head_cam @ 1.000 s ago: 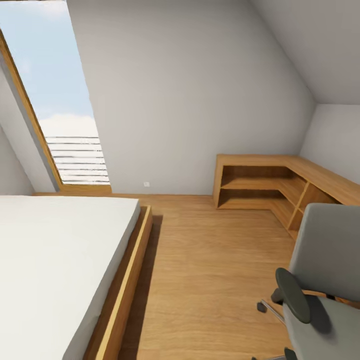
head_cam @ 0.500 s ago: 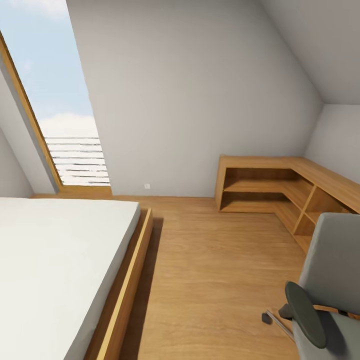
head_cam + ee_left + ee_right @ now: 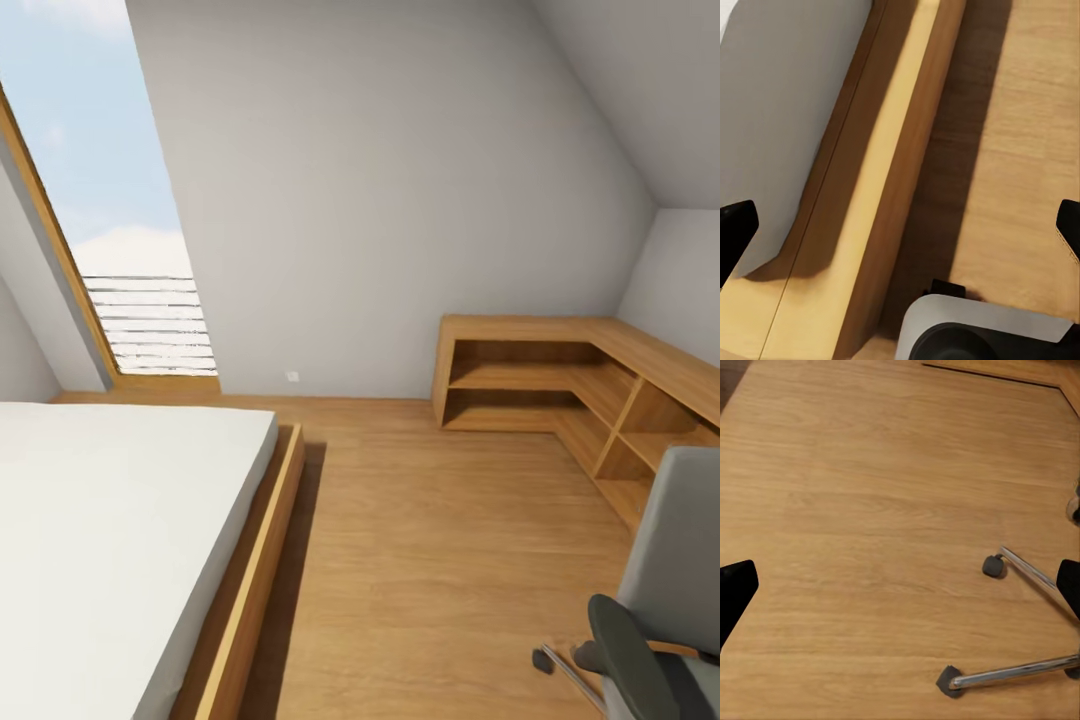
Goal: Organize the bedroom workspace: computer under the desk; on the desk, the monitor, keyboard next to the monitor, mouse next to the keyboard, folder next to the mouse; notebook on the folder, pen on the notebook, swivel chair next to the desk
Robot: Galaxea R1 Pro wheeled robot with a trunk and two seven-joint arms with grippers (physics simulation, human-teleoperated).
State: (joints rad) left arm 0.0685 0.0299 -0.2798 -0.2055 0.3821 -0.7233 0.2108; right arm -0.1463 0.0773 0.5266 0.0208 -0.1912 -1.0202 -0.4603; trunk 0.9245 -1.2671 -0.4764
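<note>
I am in the bedroom with grey walls and a wood plank floor [image 3: 430,540]. The swivel chair [image 3: 680,560] stands at the lower right of the head view, grey front toward me, one black armrest [image 3: 625,640] showing. Its chrome legs [image 3: 1020,671] and a castor [image 3: 993,565] lie on the floor under my right gripper [image 3: 900,592], which is open and empty. My left gripper [image 3: 900,232] is open too, hanging over the bed's wooden frame [image 3: 892,172] and the floor. The desk, computer, monitor, keyboard, mouse, folder, notebook and pen are out of view.
A low bed with a white mattress [image 3: 100,520] and a wooden frame [image 3: 255,580] takes the left side. A wooden corner shelf unit [image 3: 560,380] runs along the far and right walls. A tall skylight [image 3: 110,200] is at the left. Part of my base [image 3: 975,330] shows.
The whole head view has shifted: the camera has moved, so the chair now sits lower and further right in the picture and more of the shelf unit shows.
</note>
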